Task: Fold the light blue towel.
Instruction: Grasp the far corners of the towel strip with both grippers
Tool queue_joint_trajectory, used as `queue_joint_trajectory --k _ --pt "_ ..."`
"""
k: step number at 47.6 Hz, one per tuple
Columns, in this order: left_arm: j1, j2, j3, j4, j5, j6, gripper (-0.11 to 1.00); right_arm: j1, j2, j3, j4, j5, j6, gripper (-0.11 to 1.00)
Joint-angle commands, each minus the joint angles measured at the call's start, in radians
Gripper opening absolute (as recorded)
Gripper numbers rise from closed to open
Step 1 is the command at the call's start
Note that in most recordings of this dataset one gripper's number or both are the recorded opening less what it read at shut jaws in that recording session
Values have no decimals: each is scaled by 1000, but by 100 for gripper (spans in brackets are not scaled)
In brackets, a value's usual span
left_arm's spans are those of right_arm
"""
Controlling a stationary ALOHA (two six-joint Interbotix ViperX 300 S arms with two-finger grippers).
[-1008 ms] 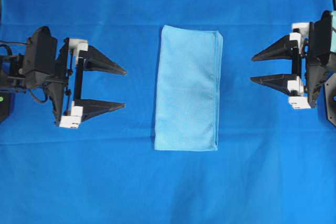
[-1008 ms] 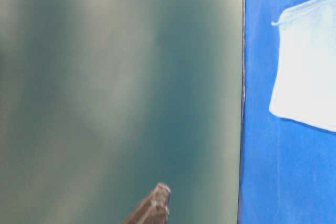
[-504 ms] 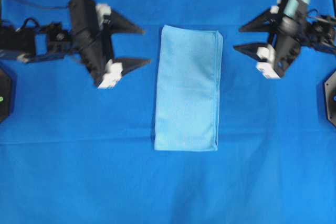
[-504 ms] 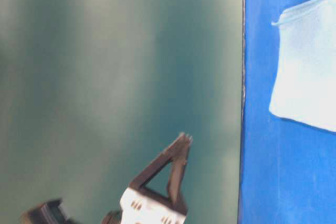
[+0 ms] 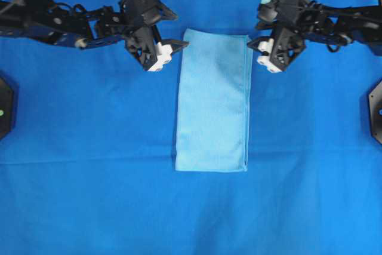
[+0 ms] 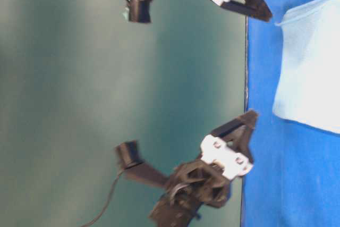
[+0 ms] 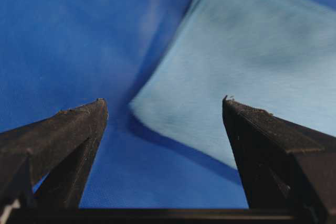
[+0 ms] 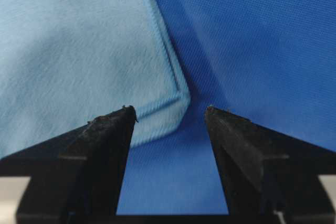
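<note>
The light blue towel [image 5: 212, 100] lies flat as a tall rectangle, folded in half, on the middle of the table. It also shows in the table-level view [image 6: 311, 67]. My left gripper [image 5: 181, 29] is open and empty beside the towel's far left corner. In the left wrist view the left gripper [image 7: 163, 103] has that corner of the towel [image 7: 236, 61] just ahead of its jaws. My right gripper [image 5: 254, 34] is open and empty at the far right corner. In the right wrist view the right gripper [image 8: 168, 111] has the hemmed corner of the towel [image 8: 79, 45] just ahead of the gap between its jaws.
A deep royal-blue table cloth [image 5: 89, 195] covers the whole table, with a crease line running across near the towel's near edge. Black arm bases [image 5: 376, 108] sit at the left and right edges.
Both grippers have swung from the table's sides, level with the middle of the towel, up and inward to the towel's two far corners. The towel has not moved.
</note>
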Motion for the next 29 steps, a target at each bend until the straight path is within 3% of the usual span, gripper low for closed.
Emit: queue_joint_trajectory --k 1,20,25,27,29 --pt "15 25 -34 0 -23 2 85 -11 28 -29 -3 -40 2 60" --pt "37 169 -91 -2 -66 -17 82 -41 127 -55 0 -66 2 60" --pt "37 181 -84 -2 -60 -18 67 -41 133 -51 0 -61 2 56" --pt "35 181 -81 -2 -57 -18 58 -40 133 -48 -3 -60 -2 51" --pt "32 179 -77 -2 -52 -15 48 -38 133 -48 -2 -58 -3 40"
